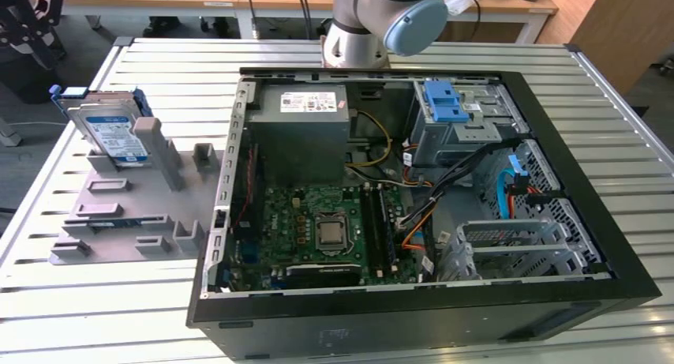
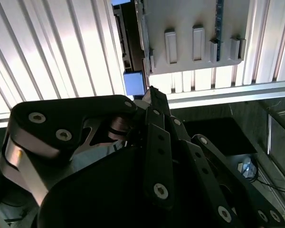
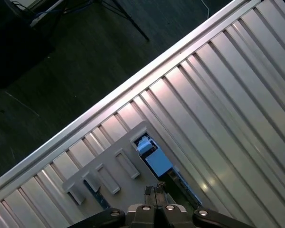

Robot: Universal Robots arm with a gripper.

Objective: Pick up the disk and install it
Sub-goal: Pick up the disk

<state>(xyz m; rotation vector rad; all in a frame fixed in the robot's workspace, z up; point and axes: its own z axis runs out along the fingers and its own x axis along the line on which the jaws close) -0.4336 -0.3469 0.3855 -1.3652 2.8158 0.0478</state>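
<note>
On the slatted bench (image 1: 63, 301), beside the open computer case (image 1: 421, 317), a grey holder (image 1: 106, 222) near the bench's edge carries the disk (image 1: 110, 131), standing on edge. The hand (image 3: 154, 192), fingertips together and empty, hangs above the disk without touching it.

The grey arm (image 1: 361, 28) stands at the top centre of the exterior view with 1 blue-capped joint (image 1: 416, 24), and in the first wrist view the gripper (image 3: 156, 191) has its 2 black fingers (image 3: 151, 197) pressed together, empty.
</note>
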